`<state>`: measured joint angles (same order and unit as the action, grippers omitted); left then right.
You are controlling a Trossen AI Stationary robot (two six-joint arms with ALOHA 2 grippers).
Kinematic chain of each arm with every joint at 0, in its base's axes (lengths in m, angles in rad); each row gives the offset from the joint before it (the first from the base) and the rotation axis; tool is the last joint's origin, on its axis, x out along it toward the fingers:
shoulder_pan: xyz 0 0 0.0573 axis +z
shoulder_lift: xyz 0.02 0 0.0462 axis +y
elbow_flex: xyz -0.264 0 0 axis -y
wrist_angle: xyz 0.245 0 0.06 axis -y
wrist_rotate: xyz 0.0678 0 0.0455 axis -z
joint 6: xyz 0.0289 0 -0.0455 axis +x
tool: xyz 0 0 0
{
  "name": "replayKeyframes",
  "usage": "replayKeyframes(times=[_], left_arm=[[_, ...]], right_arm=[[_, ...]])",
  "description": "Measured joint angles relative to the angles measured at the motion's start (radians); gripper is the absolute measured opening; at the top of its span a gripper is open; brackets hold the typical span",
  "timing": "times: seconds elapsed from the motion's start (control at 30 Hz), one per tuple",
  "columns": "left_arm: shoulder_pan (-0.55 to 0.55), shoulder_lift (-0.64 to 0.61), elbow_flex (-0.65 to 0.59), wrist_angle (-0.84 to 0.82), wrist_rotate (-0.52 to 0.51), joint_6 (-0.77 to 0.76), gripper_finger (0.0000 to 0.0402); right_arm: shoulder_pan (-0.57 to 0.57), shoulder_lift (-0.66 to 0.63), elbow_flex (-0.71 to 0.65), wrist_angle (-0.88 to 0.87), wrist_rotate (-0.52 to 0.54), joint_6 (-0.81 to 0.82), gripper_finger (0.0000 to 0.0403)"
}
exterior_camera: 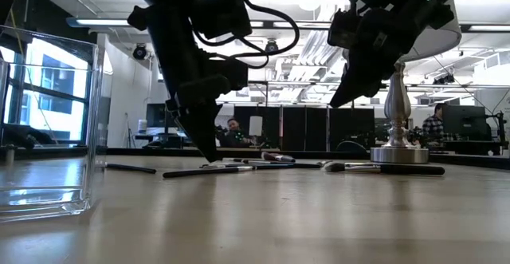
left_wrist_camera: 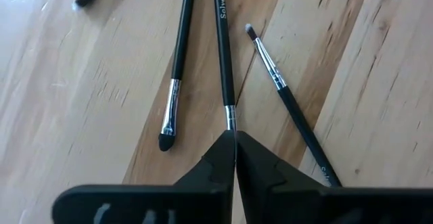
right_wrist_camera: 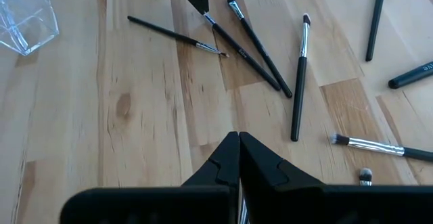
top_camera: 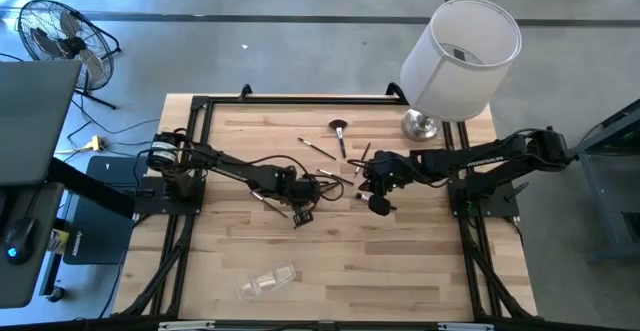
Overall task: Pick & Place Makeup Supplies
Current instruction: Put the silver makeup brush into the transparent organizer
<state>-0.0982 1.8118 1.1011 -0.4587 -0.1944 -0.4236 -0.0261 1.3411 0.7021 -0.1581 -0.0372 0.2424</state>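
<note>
Several thin dark-handled makeup brushes lie flat, scattered on the wooden table. A fluffy-headed one lies nearer the far edge. My left gripper points down at the table's middle, shut just above one black brush. Two more brushes lie on either side of it. My right gripper is shut and hangs above the table right of the pile. I see nothing between its fingers. My left gripper hovers over the black brush at its head end, just past the silver ferrule. The fingertips come from above, slanting down. The head itself is hidden beneath them. The handle runs away from the fingers and lies on the table.
A clear plastic container lies near the table's near edge and fills the low view's left. A lamp with a white shade stands on a metal base at the far right corner. People sit in the room beyond the table.
</note>
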Motion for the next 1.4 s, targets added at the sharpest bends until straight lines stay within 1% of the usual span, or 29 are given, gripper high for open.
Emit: replayKeyframes(times=[0.17, 0.47, 0.6, 0.77, 1.2, 1.3, 1.4], left_arm=[[0.0, 0.0, 0.0, 0.0, -0.001, -0.001, 0.0027], [0.0, 0.0, 0.0, -0.001, -0.002, -0.001, 0.0064], [0.0, 0.0, 0.0, -0.009, -0.002, 0.0, 0.0069], [0.0, 0.0, 0.0, -0.023, 0.024, 0.0, 0.0069], [-0.001, 0.055, 0.002, -0.012, 0.037, -0.004, 0.0067], [0.0, 0.071, 0.002, -0.006, 0.049, -0.004, 0.005], [0.0, 0.075, 0.003, -0.005, 0.053, -0.004, 0.0015]], right_arm=[[0.0, 0.0, 0.0, 0.0, 0.0, 0.0, 0.0], [0.0, 0.0, 0.0, 0.0, 0.0, 0.0, 0.0], [0.0, 0.0, 0.0, 0.0, 0.0, 0.0, 0.0], [0.0, 0.0, 0.0, 0.0, 0.0, 0.0, 0.0], [0.0, 0.0, 0.0, 0.006, -0.001, 0.001, 0.0], [0.0, 0.0, 0.0, 0.007, -0.001, 0.002, 0.0], [0.0, 0.0, 0.0, 0.01, -0.001, 0.003, 0.0]])
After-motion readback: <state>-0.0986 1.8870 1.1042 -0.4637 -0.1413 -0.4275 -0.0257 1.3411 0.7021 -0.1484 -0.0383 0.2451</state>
